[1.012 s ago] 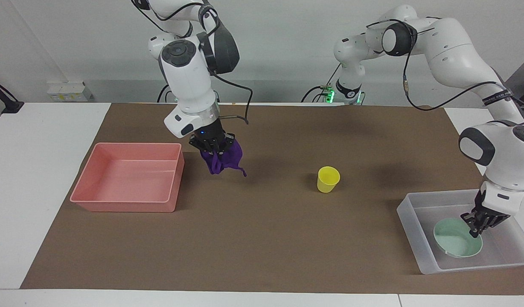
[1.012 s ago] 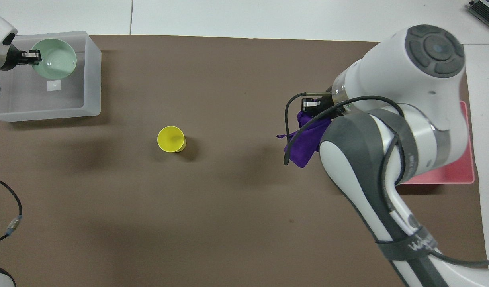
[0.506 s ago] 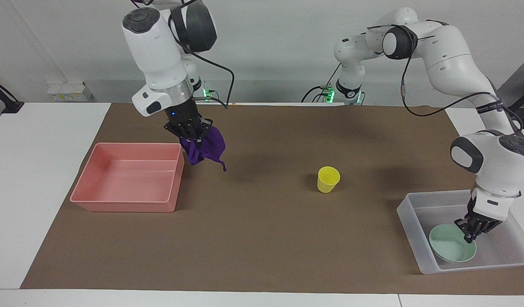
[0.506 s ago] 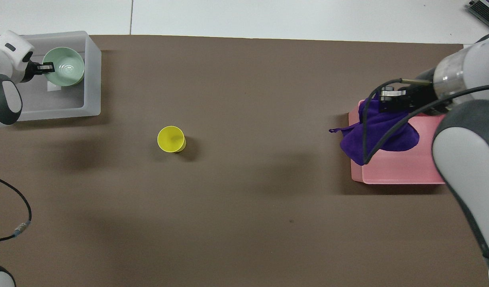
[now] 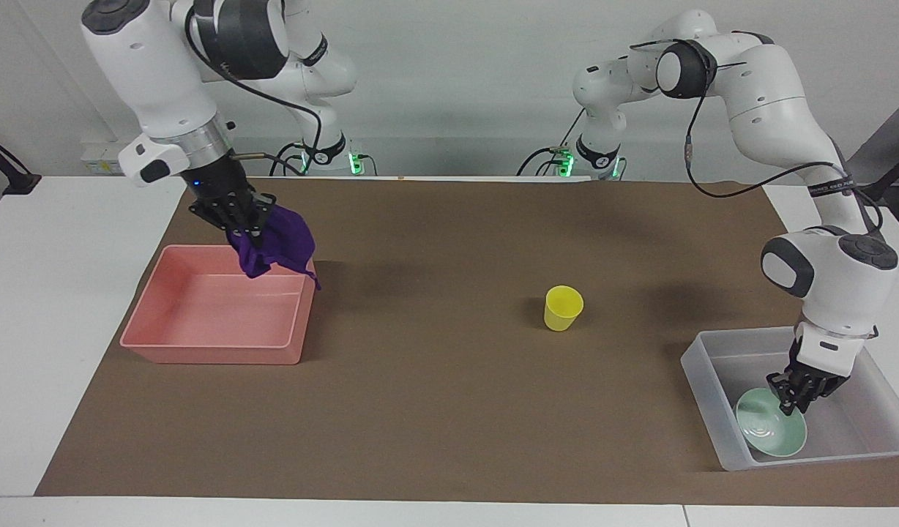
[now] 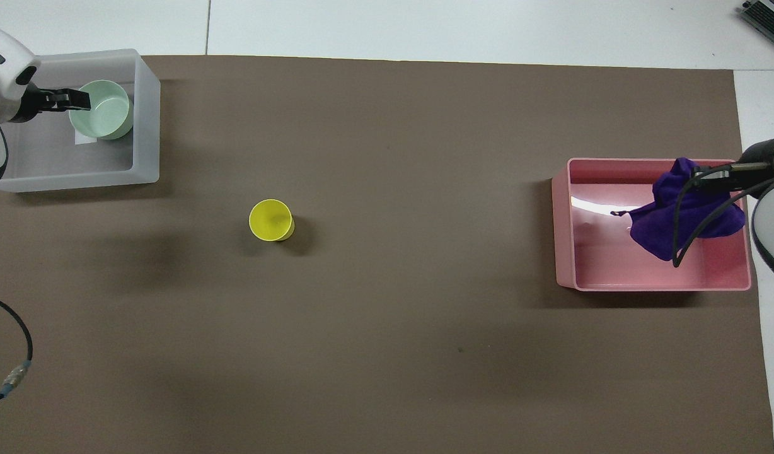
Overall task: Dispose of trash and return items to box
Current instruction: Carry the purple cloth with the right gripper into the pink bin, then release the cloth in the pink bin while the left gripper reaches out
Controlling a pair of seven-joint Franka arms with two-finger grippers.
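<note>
- Right gripper [image 5: 237, 223] hangs over the pink tray [image 5: 157, 311], jaws clamped on the purple cloth [image 5: 274, 245], which dangles at the tray's 1 o'clock corner in the facing view.
- Left gripper [image 5: 793, 391] is inside the box [image 5: 702, 377], jaws opening to release the tilted green bowl [image 5: 768, 435].
- Cup [image 5: 563, 307] stands mid-mat, at 10 o'clock from the box.

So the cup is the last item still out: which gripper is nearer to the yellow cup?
Left. The left gripper is releasing the mint-green bowl in the frosted box, nearest the yellow cup. The right gripper holds the purple cloth over the pink tray, more distant.
</note>
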